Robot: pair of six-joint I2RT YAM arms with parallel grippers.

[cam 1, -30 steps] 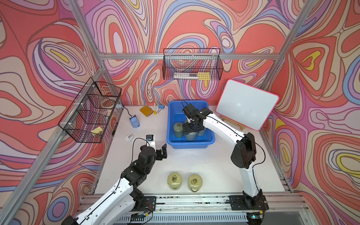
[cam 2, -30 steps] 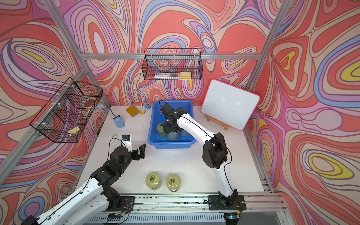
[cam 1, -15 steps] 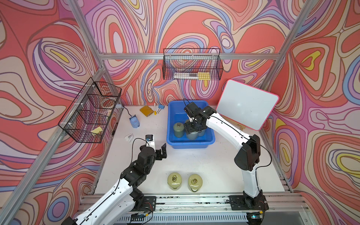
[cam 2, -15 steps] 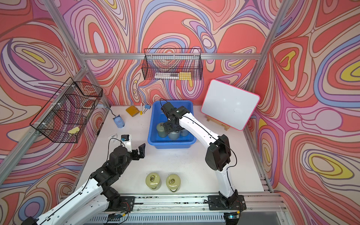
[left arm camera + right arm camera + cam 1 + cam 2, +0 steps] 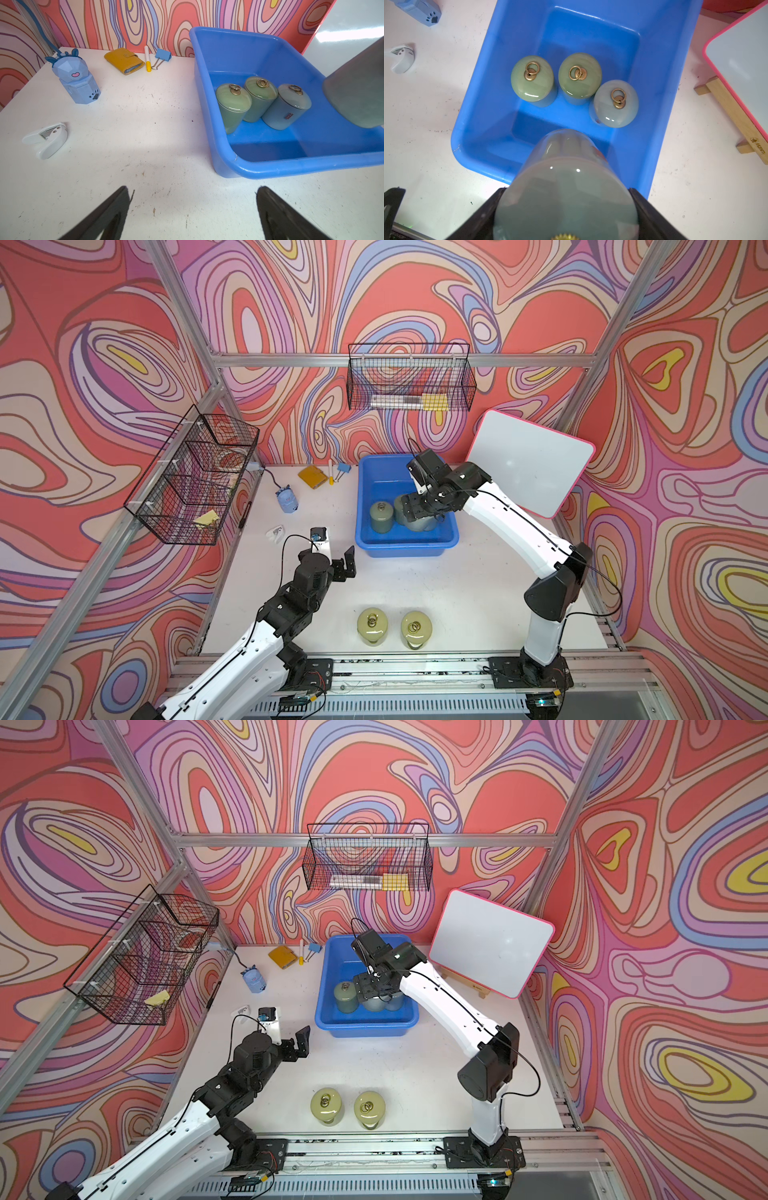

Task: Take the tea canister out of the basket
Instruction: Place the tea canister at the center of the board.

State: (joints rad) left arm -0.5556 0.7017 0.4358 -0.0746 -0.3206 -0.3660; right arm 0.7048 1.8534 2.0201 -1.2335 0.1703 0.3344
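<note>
One tea canister [image 5: 566,158] hangs near-upright, lid uppermost, in the right pincer [image 5: 566,195].

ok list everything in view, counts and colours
table: 1, white, under everything
basket: 1, blue, back middle of table
canisters in basket: 3, two green, one grey-blue, upright
held canister: 1, grey-green, raised over basket
front canisters: 2, yellow-green, table front
wire baskets: 2, black, on walls
whiteboard: 1, pink rim, right of basket
wallet: 1, yellow, table back
marker: 1, white, beside wallet
clip: 1, blue, beside marker
figure: 1, blue, table back left
punch: 1, white, left of basket
left pincer: 1, black, open over bare table
right pincer: 1, black, shut on held canister
</note>
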